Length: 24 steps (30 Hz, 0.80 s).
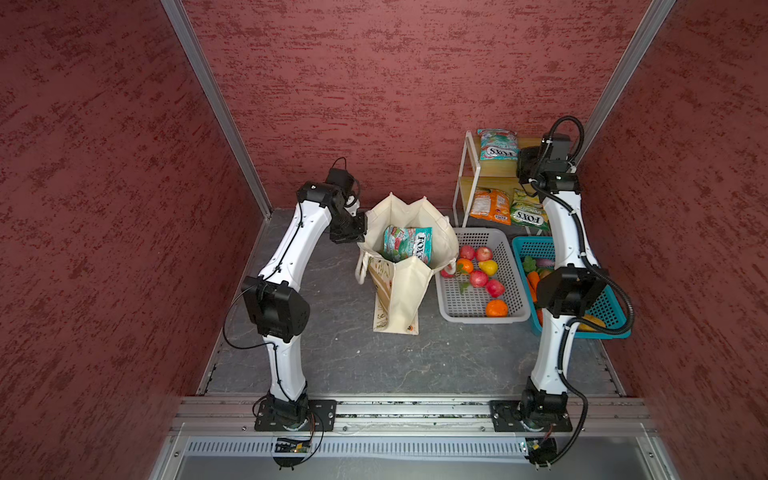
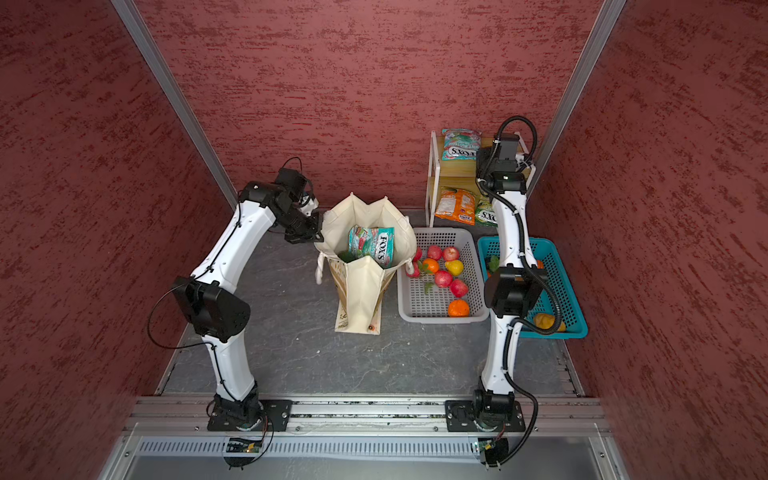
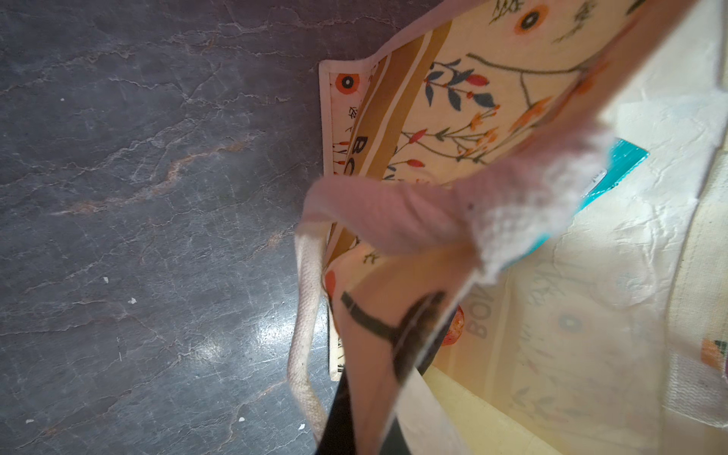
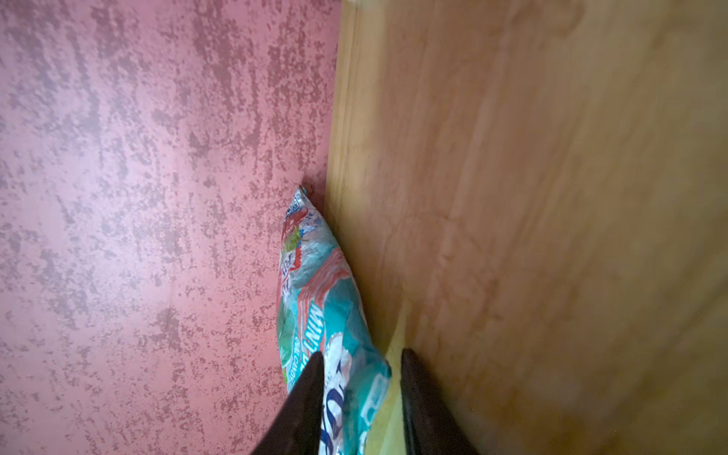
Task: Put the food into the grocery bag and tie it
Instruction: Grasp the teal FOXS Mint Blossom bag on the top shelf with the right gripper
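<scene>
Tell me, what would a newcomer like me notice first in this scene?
Probably the flowery cloth bag standing open mid-floor, a teal sweet packet poking out, with the left gripper pinching its rim. At the back right, the right gripper straddles a second teal packet on a wooden shelf, jaws open. Bright fruit lies in a grey basket beside the bag.

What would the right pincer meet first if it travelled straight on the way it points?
The right pincer would first meet the teal FOX'S packet lying between its open jaws on the wooden shelf; beyond it, probably the red wall.
</scene>
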Available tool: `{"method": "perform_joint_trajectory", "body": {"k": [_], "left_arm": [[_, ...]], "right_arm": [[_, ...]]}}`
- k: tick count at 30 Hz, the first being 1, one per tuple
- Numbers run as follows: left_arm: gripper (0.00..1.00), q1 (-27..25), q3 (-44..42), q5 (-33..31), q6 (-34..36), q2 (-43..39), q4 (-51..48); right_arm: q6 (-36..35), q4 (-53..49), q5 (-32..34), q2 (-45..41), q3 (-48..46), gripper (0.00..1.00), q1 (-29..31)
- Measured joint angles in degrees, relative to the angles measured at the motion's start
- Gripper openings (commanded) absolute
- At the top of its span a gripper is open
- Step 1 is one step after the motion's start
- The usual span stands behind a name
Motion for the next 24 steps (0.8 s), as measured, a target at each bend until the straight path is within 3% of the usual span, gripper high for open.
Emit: {"method": "perform_joint_trajectory", "body": {"k": [19, 24], "left_arm": [[0.02, 1.14, -4.02, -0.02, 0.17, -2.16, 1.49], [0.02, 1.22, -5.77, 0.0, 0.17, -3.52, 2.1]], "right_arm": [[1.86, -0.61, 5.2, 0.87, 0.2, 0.0, 1.73], [1.36, -0.61, 6.14, 0.85, 0.2, 0.0, 2.01]]}}
